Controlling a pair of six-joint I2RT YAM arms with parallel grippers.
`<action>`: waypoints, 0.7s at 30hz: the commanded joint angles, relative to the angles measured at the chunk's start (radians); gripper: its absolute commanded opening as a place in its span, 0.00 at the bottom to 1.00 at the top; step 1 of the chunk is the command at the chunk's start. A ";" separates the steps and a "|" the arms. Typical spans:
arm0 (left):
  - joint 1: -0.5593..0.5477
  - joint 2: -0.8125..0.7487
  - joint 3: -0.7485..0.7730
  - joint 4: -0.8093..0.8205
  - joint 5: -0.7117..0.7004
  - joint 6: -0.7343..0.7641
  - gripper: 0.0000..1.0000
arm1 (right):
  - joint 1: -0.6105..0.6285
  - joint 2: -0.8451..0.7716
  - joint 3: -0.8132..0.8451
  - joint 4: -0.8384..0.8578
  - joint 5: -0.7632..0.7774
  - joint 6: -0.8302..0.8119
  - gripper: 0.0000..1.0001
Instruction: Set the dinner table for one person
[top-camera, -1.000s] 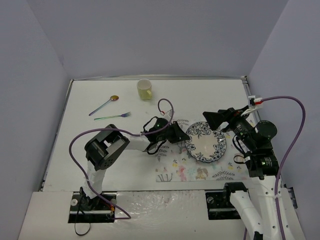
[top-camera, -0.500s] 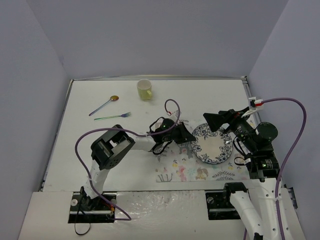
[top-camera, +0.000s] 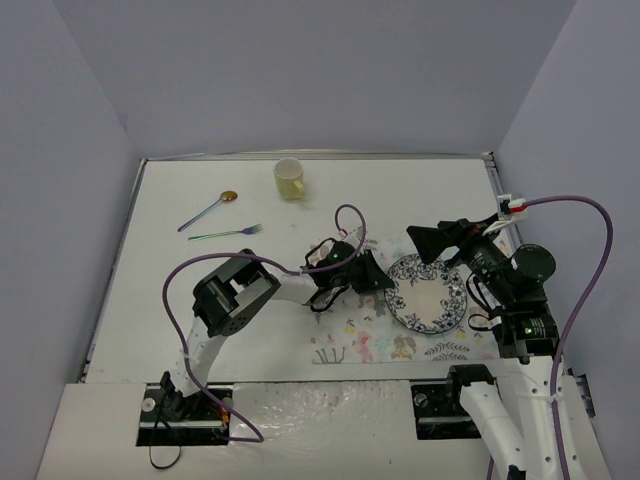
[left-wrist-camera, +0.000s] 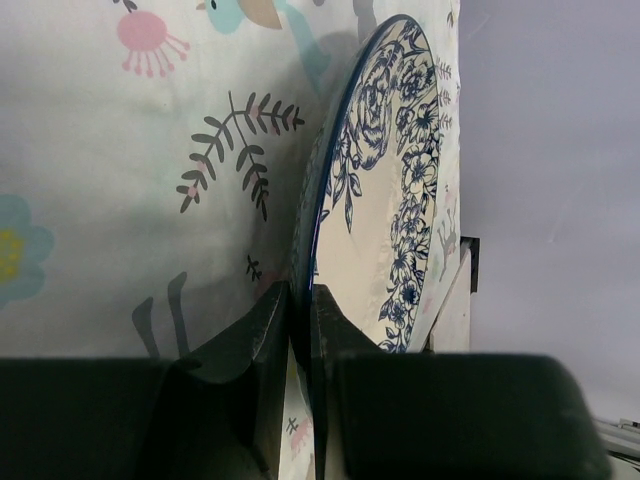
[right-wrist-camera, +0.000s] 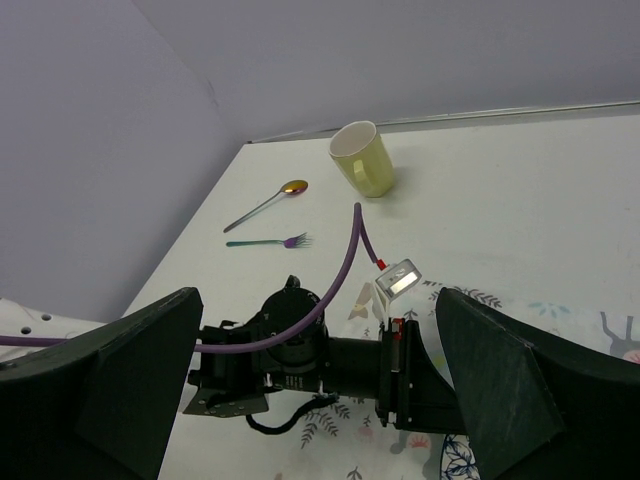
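White and matte, the worktop (top-camera: 180, 290) carries the whole setting, and it reads from the left like this. At the far left lie a spoon (top-camera: 212, 208) with a gold bowl and, just nearer, a greenish fork (top-camera: 226, 234). Both have their long axes running roughly left to right, and the spoon's bowl end is angled toward the back wall. A pale yellow cup (top-camera: 289, 179) stands upright beyond them, near the rear edge.

Toward the middle, the left arm reaches rightward over a printed cloth mat (top-camera: 370, 335). The left hand (left-wrist-camera: 298, 300) is clenched on the left rim of a blue-flowered plate (top-camera: 428, 293), with one finger above the rim and one below. The plate lies directly to the right of that hand, over the right part of the mat. Whether its far edge rests on the cloth or hangs clear cannot be told.

Further right, the right hand (top-camera: 432, 240) hovers just past the plate's rear rim. Its fingers are spread wide and hold nothing.

The step in hand looks like placing the plate. It sits off toward the mat's right end, so the middle of the mat lies back toward the left arm. The cutlery and cup are well apart from both hands, but nearer to the left arm.
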 joint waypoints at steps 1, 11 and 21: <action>-0.006 -0.030 0.082 0.204 0.028 -0.063 0.00 | 0.005 -0.006 0.003 0.059 0.008 -0.009 1.00; -0.006 -0.018 0.077 0.140 0.010 -0.041 0.43 | 0.005 -0.013 -0.004 0.051 0.016 -0.021 1.00; -0.005 -0.081 0.069 -0.008 -0.044 0.033 0.80 | 0.005 -0.022 0.003 0.024 0.039 -0.047 1.00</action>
